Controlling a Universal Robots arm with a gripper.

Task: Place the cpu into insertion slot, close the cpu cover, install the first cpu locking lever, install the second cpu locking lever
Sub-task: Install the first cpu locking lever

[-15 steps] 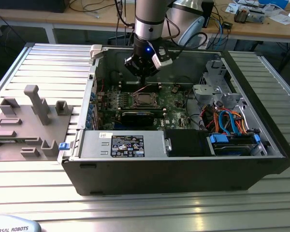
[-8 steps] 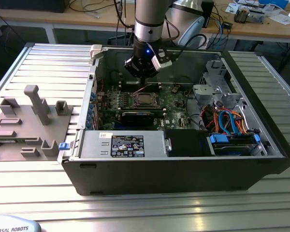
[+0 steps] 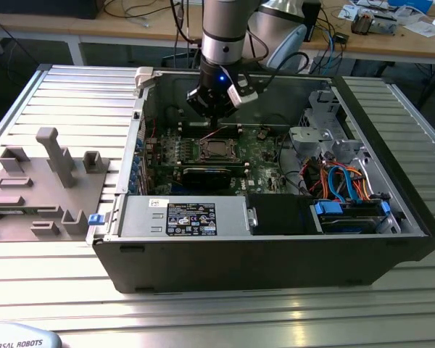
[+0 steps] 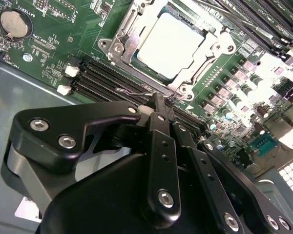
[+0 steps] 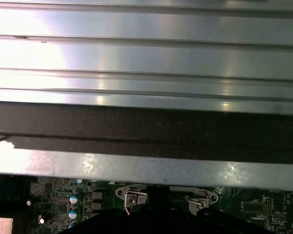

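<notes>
Now my gripper (image 4: 162,105) hangs inside the computer case (image 3: 275,250), fingers clenched together on nothing

I see the cpu (image 4: 172,45) seated in the socket just beyond the fingertips, the cpu cover (image 4: 129,30) framing it, and a thin wire lever (image 4: 136,91) beside the tips
</notes>
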